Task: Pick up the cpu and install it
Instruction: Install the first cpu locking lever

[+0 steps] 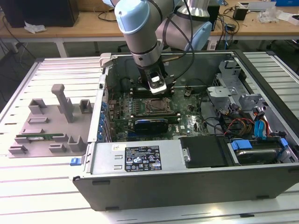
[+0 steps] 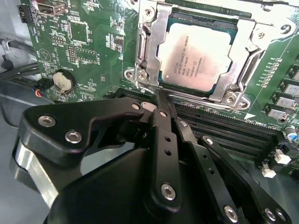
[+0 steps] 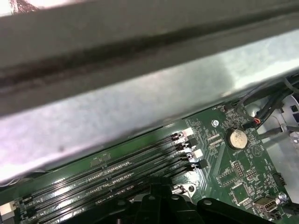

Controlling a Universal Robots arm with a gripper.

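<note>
Now | square silver-grey metal-topped cpu (image 2: 195, 57) seated in its steel socket frame (image 2: 150, 51), faint printed text unreadable | black gripper (image 2: 162, 103) fingers pressed together, empty

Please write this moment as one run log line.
cpu: seated in socket | gripper: shut, empty, beside socket frame | motherboard: inside case
</note>
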